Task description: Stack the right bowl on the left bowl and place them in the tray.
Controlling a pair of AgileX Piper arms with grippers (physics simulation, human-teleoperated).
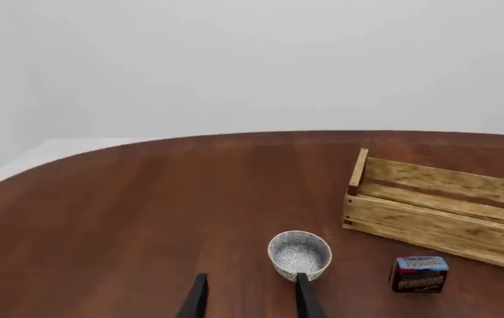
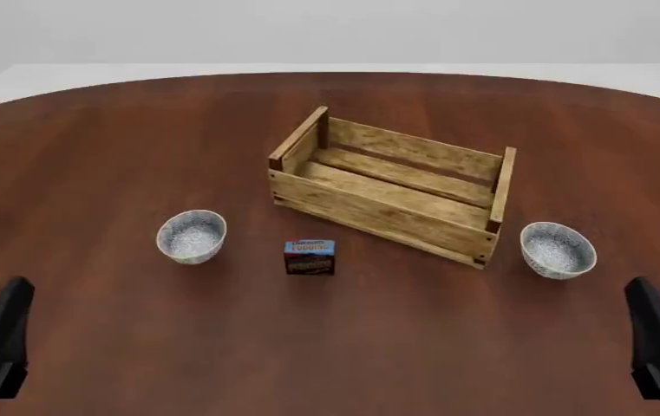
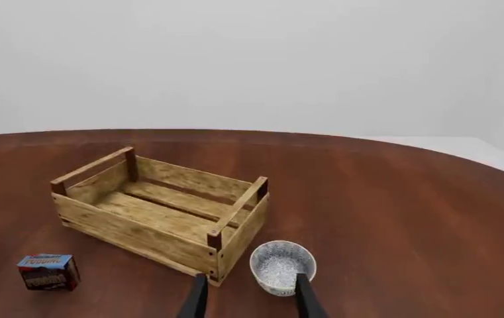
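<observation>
While both grippers' jaws stood open and empty, the right gripper [image 3: 247,301] needed to descend on the right bowl [image 2: 558,250], at four o'clock off the tray [image 2: 390,189].

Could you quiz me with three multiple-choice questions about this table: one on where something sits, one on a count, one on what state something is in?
1. Where is the pudding box?
A. Inside the tray
B. On the table in front of the tray, between the bowls
C. In a pincer

2. How many speckled bowls are there?
A. One
B. Two
C. Three

3. What is in the tray?
A. Nothing
B. One bowl
C. Stacked bowls

Answers: 1 B, it stands on the wood between the left bowl and the right bowl. 2 B, one on each side. 3 A, only bare slats show inside.
</observation>
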